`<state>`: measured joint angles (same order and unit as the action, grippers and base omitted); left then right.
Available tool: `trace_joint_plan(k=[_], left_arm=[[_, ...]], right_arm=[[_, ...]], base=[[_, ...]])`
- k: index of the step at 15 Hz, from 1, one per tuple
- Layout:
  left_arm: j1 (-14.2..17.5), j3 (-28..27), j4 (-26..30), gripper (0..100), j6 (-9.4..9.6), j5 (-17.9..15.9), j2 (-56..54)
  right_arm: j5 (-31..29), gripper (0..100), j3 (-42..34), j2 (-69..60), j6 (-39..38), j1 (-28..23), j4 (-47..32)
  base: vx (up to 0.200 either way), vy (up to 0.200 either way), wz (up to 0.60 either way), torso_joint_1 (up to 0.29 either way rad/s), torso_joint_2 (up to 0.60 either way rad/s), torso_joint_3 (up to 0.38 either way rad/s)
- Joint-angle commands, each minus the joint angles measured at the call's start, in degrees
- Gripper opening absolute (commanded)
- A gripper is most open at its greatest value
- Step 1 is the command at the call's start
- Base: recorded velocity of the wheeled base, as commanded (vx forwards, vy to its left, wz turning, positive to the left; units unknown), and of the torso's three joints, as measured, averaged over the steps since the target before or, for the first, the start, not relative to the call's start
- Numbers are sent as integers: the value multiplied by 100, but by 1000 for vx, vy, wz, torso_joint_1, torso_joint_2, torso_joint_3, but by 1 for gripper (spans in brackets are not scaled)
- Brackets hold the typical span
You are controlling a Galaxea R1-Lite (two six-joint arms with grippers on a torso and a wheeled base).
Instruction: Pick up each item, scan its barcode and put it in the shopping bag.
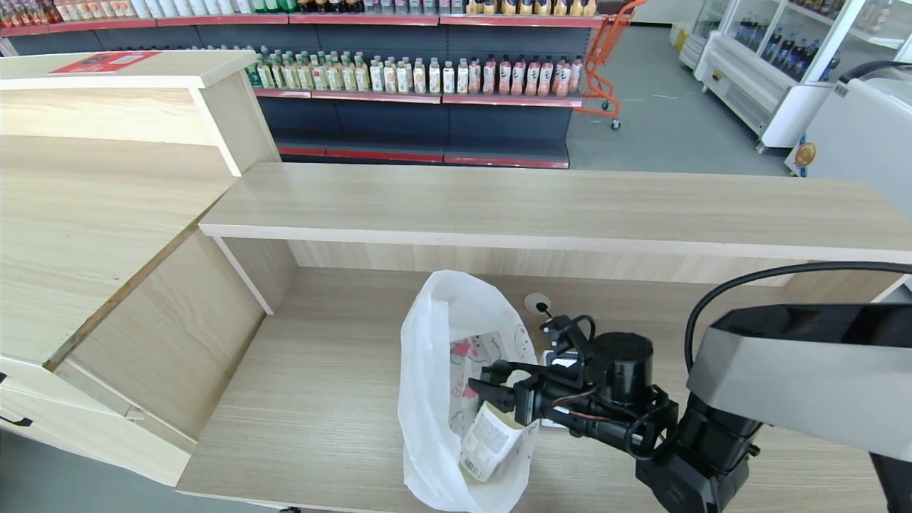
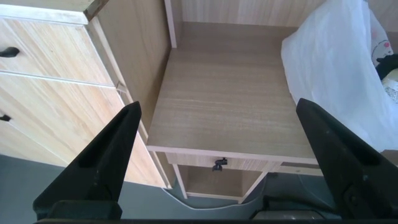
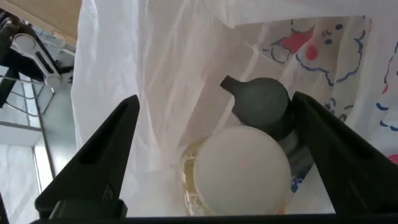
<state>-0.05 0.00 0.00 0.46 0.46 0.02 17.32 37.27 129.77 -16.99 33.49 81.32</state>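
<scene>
**Current step: deposit into bag.** The right hand (image 1: 483,380) hangs over the open mouth of the shopping bag (image 1: 427,399), which stands on the near middle part of the tabletop (image 1: 320,399). Its fingers are spread and pinch nothing. In the right wrist view, the right hand (image 3: 214,99) frames the white-capped bottle (image 3: 239,171) from above, with a gap on both sides of the cap. The bottle (image 1: 490,436) lies inside the bag, tilted, on the bag's near right side with its label turned up. Judged from this, the scan of this item is done and the bagging step is at its end.

A dark grey object (image 3: 261,102) lies in the bag just beside the cap. It cannot be identified.

**Left hand.** The left hand (image 2: 217,106) is spread wide and holds nothing. It is off the near edge of the tabletop (image 2: 211,62), well apart from the bag (image 2: 336,62).

**Next move, requirements:**
1. Lift the right hand straight up out of the bag mouth, fingers kept apart.
2. Keep the fingers off the thin bag wall (image 3: 155,62). The film is slack and may snag, pulling the bag over.
3. Check that the bottle stays in the bag.
4. Go to the next item, if any. Whether items remain cannot be told.
</scene>
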Motion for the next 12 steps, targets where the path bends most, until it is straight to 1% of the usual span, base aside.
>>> trace_joint_plan(k=[1,7,9,12], left_arm=[[5,0,0,100,-2,6,-2],[5,0,0,100,-2,6,-2],[5,0,0,100,-2,-2,-2],[5,0,0,100,-2,6,-2]], right_arm=[[26,100,-325,-619,-225,-26,85],[34,100,-308,-822,-234,-141,165],[43,100,-317,-910,-225,-255,156],[52,100,-387,-1375,-225,-466,94]], base=[[0,0,0,0,0,0],[0,0,0,0,0,0],[0,0,0,0,0,0],[0,0,0,0,0,0]])
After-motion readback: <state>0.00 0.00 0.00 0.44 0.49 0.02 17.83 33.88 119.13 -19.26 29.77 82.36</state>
